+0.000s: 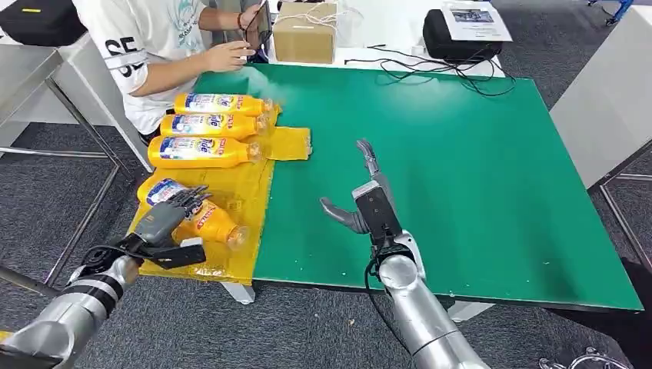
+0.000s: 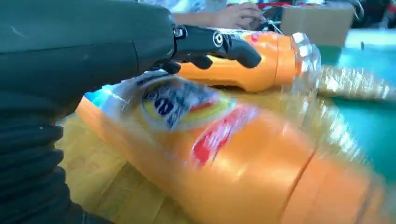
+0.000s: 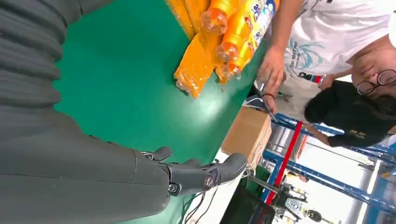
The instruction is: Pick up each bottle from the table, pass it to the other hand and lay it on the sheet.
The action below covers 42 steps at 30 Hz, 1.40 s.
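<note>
Three orange bottles lie side by side on the yellow sheet at the left end of the green table. A fourth orange bottle lies slanted on the sheet's near part. My left hand hovers over its labelled end, fingers stretched out above the bottle and not wrapped round it. My right hand is held over the bare green table right of the sheet, fingers apart, holding nothing.
A person in a white shirt sits at the far left corner, one hand on the table edge. A cardboard box, a black device and cables lie at the back. The table's front edge runs close to my arms.
</note>
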### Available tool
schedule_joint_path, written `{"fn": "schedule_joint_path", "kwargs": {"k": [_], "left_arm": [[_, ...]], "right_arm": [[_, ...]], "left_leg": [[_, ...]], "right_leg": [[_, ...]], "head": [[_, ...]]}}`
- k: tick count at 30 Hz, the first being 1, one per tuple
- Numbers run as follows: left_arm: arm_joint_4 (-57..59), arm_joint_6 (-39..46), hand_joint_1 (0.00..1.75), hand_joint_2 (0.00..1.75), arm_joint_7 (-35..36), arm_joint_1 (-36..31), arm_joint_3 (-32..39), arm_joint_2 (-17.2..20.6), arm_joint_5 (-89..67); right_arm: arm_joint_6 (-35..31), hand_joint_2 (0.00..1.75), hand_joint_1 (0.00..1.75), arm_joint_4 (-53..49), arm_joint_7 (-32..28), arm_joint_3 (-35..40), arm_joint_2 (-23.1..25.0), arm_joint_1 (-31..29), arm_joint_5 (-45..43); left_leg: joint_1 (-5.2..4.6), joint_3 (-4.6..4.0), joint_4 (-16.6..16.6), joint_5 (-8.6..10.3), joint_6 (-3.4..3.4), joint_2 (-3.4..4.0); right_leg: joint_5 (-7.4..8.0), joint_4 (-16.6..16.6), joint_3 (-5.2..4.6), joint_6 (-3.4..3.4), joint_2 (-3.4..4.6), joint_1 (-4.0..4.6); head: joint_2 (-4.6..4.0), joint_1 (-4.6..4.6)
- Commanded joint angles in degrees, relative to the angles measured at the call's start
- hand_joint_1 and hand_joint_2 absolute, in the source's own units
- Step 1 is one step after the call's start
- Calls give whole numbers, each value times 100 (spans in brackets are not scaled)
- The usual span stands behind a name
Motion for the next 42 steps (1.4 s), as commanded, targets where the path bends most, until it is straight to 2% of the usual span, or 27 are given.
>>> {"fn": "schedule_joint_path", "kwargs": {"k": [1, 5, 7, 9, 12, 13, 16, 17, 18, 19, 20, 23, 26, 27, 28, 29, 33, 36, 42], "left_arm": [[-2454, -1317, 0, 175, -2, 963, 601, 276, 2663], [-2890, -1972, 0, 175, -2, 966, 1138, -174, 3144], [-2937, -2452, 0, 175, -2, 881, 1586, -572, 3495], [-2797, -2591, 0, 175, -2, 753, 1857, -902, 3438], [-2779, -2594, 0, 175, -2, 736, 1883, -946, 3386], [-2696, -2876, 0, 175, -2, 696, 2088, -1109, 3498], [-2342, -2909, 0, 175, 310, 390, 2281, -1737, 3366], [-2343, -3215, 0, 175, 320, 368, 2292, -1913, 3582], [-2338, -2927, 0, 175, 616, 346, 2222, -2121, 3429], [-2422, -3165, 0, 175, 561, 408, 2181, -2330, 3665], [-2497, -2848, 0, 175, 812, 474, 1980, -2437, 3463], [-2646, -2401, 0, 175, 1019, 668, 1584, -2846, 3621], [-2584, -2025, 0, 175, 1272, 790, 1334, -3015, 3843], [-2539, -1300, 0, 175, 1189, 827, 1164, -3067, 3518], [-2488, -1328, 0, 175, 1254, 849, 1095, -3096, 3625], [-2504, -840, 0, 175, 1237, 903, 934, -3097, 3331], [-2686, -649, 0, 175, 1296, 1162, 616, -3185, 3180], [-2717, -648, 0, 175, 1304, 1159, 614, -3156, 3184], [-2730, -653, 0, 175, 1322, 1142, 616, -3129, 3199]], "right_arm": [[-39, 175, 0, 173, 2, -151, -53, -119, -9], [-58, 175, 0, 131, 16, -161, 21, -173, 17], [-61, 175, 0, 71, 21, -130, 84, -180, 27], [-116, 175, 0, -17, 77, -60, 140, -162, 81], [-124, 175, 0, -39, 99, -44, 144, -155, 88], [-99, 175, 0, -58, 100, -19, 151, -141, 78], [-267, 175, 0, -13, 185, 33, 268, -160, 170], [-273, 0, 0, 2, 216, 61, 294, -168, 170], [-351, 0, 0, 13, 229, 91, 345, -158, 211], [-405, 0, 0, 30, 268, 105, 394, -135, 227], [-471, 175, 0, 50, 322, 94, 449, -102, 216], [-684, 175, 0, -4, 333, 118, 550, 95, 192], [-794, 175, 0, -251, 225, 67, 600, 399, -39], [-905, 175, 0, -416, 194, 84, 621, 586, -75], [-956, 175, 0, -512, 189, 108, 630, 711, -106], [-1066, 175, 0, -605, 175, 109, 664, 862, -144], [-1292, 175, 0, -820, 102, 243, 708, 1228, -131], [-1289, 175, 0, -822, 109, 240, 698, 1197, -136], [-1281, 175, 0, -808, 123, 231, 691, 1161, -147]], "left_leg": [[7, 23, 3, -17, -5, 9], [6, 13, 5, -12, -3, -10], [6, 15, 8, -14, -2, -24], [1, 0, 3, -4, -1, -17], [0, 2, 1, -3, -1, -17], [2, 15, 3, -10, -3, -15], [3, 15, 4, -10, -4, -23], [1, 8, 3, -5, -3, -31], [0, 0, 2, 0, -1, -31], [3, 11, 7, -7, -2, -43], [-1, 10, 3, -4, 0, -41], [-3, 16, -2, -8, 2, -35], [-1, 16, 0, -11, 1, -40], [-2, 7, -2, -7, 2, -38], [-1, 26, -4, -17, 1, -47], [-1, 17, -3, -14, 2, -47], [-1, 11, -3, -22, 3, -36], [3, 35, 1, -38, -2, -34], [0, 0, -2, -21, 0, -24]], "right_leg": [[-13, 0, 22, -7, 9, 7], [-15, 1, 14, -5, -12, 6], [-20, 4, 21, -5, -22, 6], [-9, 1, 4, -3, -15, 1], [-8, -1, 6, -2, -14, 0], [-14, 0, 20, -5, -12, 2], [-14, 0, 22, -4, -20, 3], [-12, 0, 16, -3, -29, 2], [-8, -2, 8, -1, -30, 0], [-18, 1, 23, -3, -41, 3], [-15, -1, 19, -1, -37, 0], [-15, -6, 26, 1, -30, -3], [-16, -9, 28, 0, -29, 0], [-10, -11, 19, 1, -24, -1], [-22, -11, 40, -2, -31, 0], [-18, -12, 32, -1, -29, 0], [-16, -13, 22, -1, -19, 0], [-33, -9, 46, -3, -16, 4], [-17, -12, 8, 12, -5, 1]], "head": [[0, 0], [0, 0], [0, 0], [0, 0], [0, 0], [0, 2], [0, -2], [0, 0], [0, -2], [0, 0], [0, -2], [0, 0], [0, 0], [0, 2], [0, 0], [0, 0], [0, 0], [0, -2], [0, -2]]}}
